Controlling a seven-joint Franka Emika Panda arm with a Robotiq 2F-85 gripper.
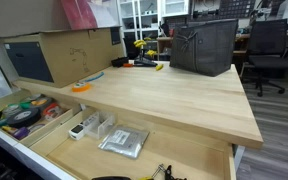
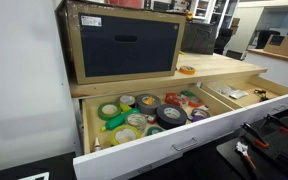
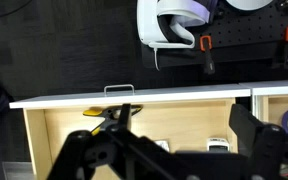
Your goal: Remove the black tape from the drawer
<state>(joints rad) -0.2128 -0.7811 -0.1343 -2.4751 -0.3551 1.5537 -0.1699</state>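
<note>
**Pale-wood drawer [image 2: 154, 148] stands open to reach from above**
Coloured tape rolls [image 2: 124, 126] crowd close around the black tape ring [image 2: 171, 113], leaving little finger room; the light wooden tabletop [image 2: 154, 80] overhangs the drawer's rear.

Gripper [image 3: 180, 125], wrist view: the body is showing matte black throughout. Fingers [image 3: 272, 148] are appearing as angular, jointed bar links with rounded pivots, edges blurring near the lens; finer detail is reading too dark to tell.

In the wrist view the tool [image 3: 189, 150] comes in from the bottom edge. Its black linkage fingers [image 3: 104, 155] stand spread well apart, their bases cut off by the frame.
</note>
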